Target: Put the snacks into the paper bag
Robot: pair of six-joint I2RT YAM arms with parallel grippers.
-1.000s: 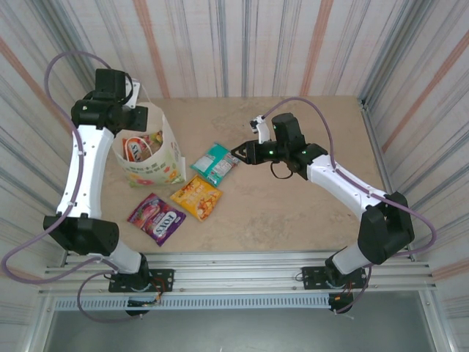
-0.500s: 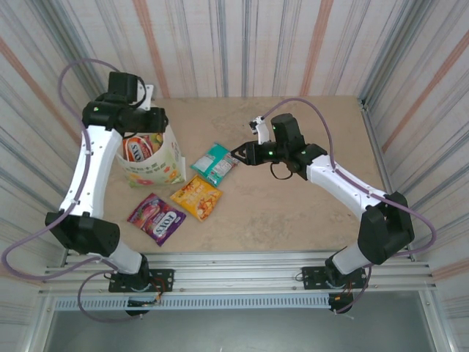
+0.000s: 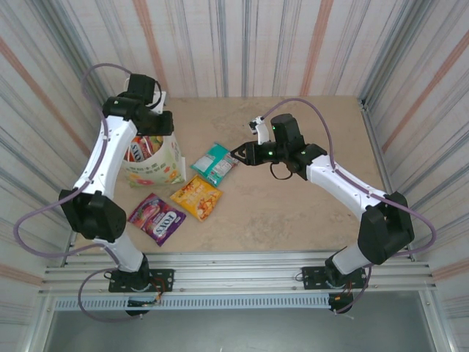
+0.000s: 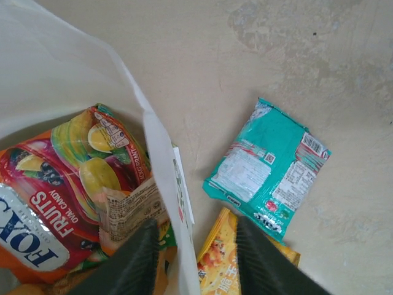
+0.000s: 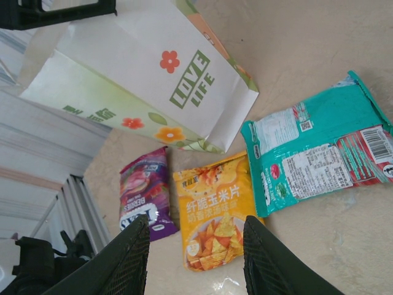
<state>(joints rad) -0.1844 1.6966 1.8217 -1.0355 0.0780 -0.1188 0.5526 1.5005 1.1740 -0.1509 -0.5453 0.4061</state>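
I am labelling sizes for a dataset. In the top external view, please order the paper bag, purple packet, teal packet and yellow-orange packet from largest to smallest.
1. paper bag
2. purple packet, slightly longer than the next two
3. teal packet and yellow-orange packet: about alike, not ranked

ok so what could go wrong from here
The left hand straddles the wall of the paper bag, one finger inside, one outside; a squeeze or tug could crumple or tip it and spill the red packet in it. The teal packet seems to touch the yellow packet, so the right hand near them might drag both.
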